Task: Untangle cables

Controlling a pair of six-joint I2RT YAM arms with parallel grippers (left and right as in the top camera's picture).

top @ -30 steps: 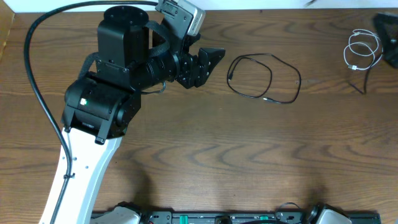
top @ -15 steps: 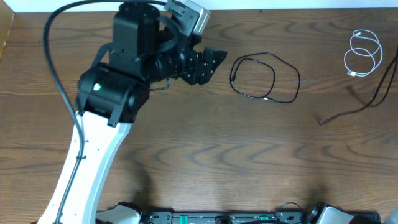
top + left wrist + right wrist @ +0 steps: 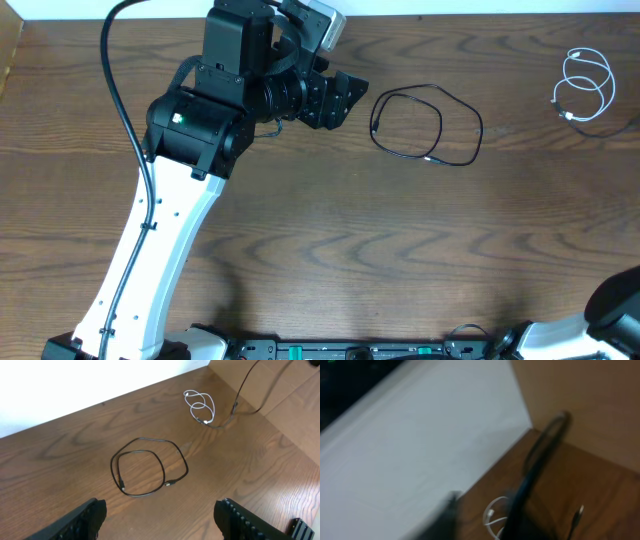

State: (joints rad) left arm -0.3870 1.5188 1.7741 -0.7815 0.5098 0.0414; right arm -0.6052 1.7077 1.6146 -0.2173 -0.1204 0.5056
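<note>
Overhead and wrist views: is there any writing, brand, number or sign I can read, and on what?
No text can be read in any view.
Robot arm: a green light, no lettering.
Rail at the table's near edge: green marks too small to read.
Black cable and white cable: no labels.
Right wrist view: too blurred to read.

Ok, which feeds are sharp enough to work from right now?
Overhead: sharp and evenly lit, black cable and white cable both crisp. Left wrist: also sharp, both cables clear, open left tool dark at the bottom edge. Right wrist: heavy motion blur, only a smear of white cable and a dark wire; not usable.
</note>
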